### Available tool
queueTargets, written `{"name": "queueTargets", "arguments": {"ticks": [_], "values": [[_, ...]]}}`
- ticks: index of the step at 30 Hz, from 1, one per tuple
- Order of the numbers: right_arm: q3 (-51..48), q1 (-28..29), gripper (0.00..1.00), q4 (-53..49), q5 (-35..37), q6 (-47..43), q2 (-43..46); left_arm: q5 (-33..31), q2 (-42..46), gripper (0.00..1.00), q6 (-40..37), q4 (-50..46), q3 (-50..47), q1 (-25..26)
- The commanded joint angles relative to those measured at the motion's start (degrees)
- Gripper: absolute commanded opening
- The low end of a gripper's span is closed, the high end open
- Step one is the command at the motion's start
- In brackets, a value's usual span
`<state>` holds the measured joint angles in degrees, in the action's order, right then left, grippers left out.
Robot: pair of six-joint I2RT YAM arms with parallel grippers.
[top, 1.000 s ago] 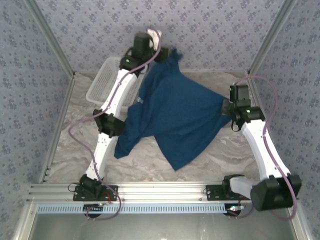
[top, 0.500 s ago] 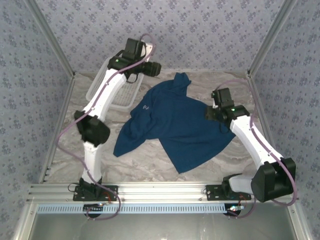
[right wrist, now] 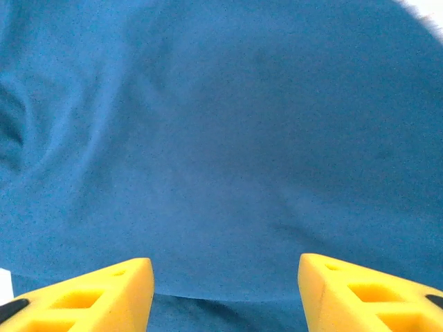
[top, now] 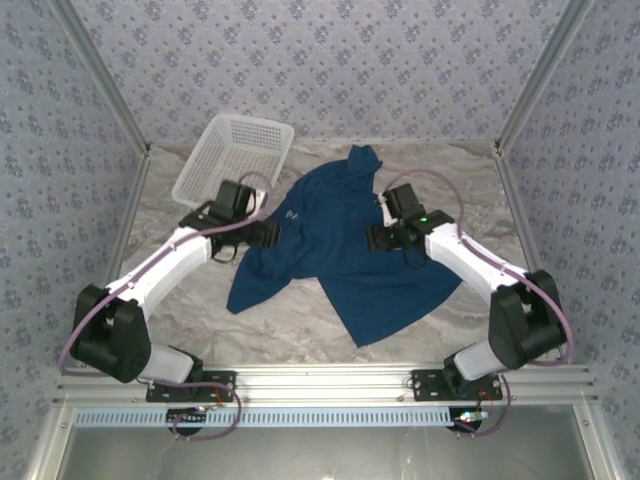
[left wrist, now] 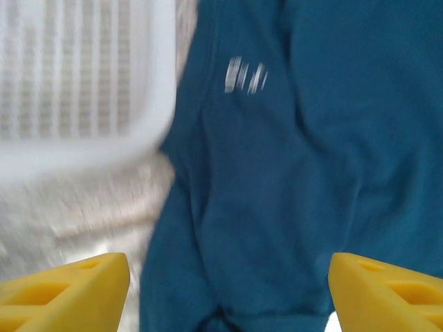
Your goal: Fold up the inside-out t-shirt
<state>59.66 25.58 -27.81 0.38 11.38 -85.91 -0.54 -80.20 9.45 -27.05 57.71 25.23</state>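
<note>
The inside-out t-shirt [top: 350, 250], held stretched and lifted between the two arms a second ago, is now seen released and spread across the middle of the table [top: 300, 335]. One sleeve is pointed toward the back wall and the hem is trailed toward the near right. The cloth has not been shifted over the last half second. The left arm, earlier raised at the back over the white basket [top: 232, 158], has been brought down low. The left gripper [top: 272, 234] is now held over the shirt's left edge, just below the small whitish print [top: 291, 214]. The right gripper [top: 374, 238] has been drawn in from the shirt's right edge to above its middle.

In both wrist views the yellow fingers [left wrist: 76, 283] are seen set well apart, with nothing clasped between them and blue cloth lying beyond.

The table is covered in a pale, marble-patterned surface. The basket is left at the back left corner, its near edge just beside the shirt. The space is enclosed by walls [top: 400, 60] papered in a small floral print, and an aluminium rail [top: 330, 380] is run along the near edge.
</note>
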Motion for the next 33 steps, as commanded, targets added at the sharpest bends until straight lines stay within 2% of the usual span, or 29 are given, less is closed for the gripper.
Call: {"name": "queueTargets", "arguments": {"ticks": [1, 5, 8, 10, 15, 17, 20, 23, 25, 26, 27, 28, 31, 33], "values": [[0.02, 0.76, 0.60, 1.88, -1.48, 0.25, -3.49, -1.25, 1.97, 0.76, 6.10, 1.09, -8.17, 0.69], [-0.59, 2.84, 0.60, 6.14, -3.85, 2.14, -5.67, 1.44, 0.25, 0.77, 7.68, 2.42, -12.00, 0.87], [-0.37, 3.51, 0.60, 5.42, -3.11, 2.85, -7.95, 2.46, -3.23, 0.70, 8.26, 5.02, -11.44, 1.09], [-0.84, 3.02, 0.60, 3.47, -2.05, 4.69, -8.96, 4.12, -5.60, 0.58, 8.67, 7.52, -10.94, 1.36], [-3.48, -0.20, 0.56, -0.19, -0.35, 6.71, -6.25, 5.20, -10.60, 0.12, 7.57, 9.91, -3.23, 4.27], [-4.82, -1.21, 0.56, -1.40, 0.53, 6.99, -3.32, 4.07, -12.03, 0.08, 7.02, 10.40, 1.93, 5.26], [-6.69, -3.74, 0.55, -2.57, 0.84, 7.81, 0.32, -0.85, -14.90, 0.06, 5.82, 12.89, 10.05, 5.28], [-7.99, -5.84, 0.55, -2.74, 0.29, 8.65, 2.33, -5.73, -22.38, 0.08, 3.86, 14.27, 21.10, 3.60], [-8.41, -6.59, 0.55, -2.67, 0.60, 9.03, 3.44, -6.34, -29.26, 0.16, 2.77, 11.60, 31.14, 2.38], [-8.37, -7.04, 0.55, -2.97, 0.77, 9.08, 3.83, -6.50, -32.76, 0.24, 2.01, 8.64, 36.75, 2.28], [-8.37, -7.75, 0.55, -3.40, 0.79, 9.12, 4.30, -6.70, -34.92, 0.38, 1.64, 5.68, 40.98, 2.35], [-8.51, -8.53, 0.56, -3.69, 0.94, 9.19, 4.64, -6.26, -35.34, 0.46, 1.52, 4.06, 42.41, 2.56], [-9.97, -11.98, 0.56, -3.48, 1.28, 9.68, 6.74, -4.35, -28.33, 0.69, 2.01, 8.25, 33.46, 4.01], [-11.12, -14.14, 0.57, -1.84, -0.13, 10.40, 7.50, -2.36, -21.44, 0.78, 3.66, 10.65, 24.70, 5.45]]}}
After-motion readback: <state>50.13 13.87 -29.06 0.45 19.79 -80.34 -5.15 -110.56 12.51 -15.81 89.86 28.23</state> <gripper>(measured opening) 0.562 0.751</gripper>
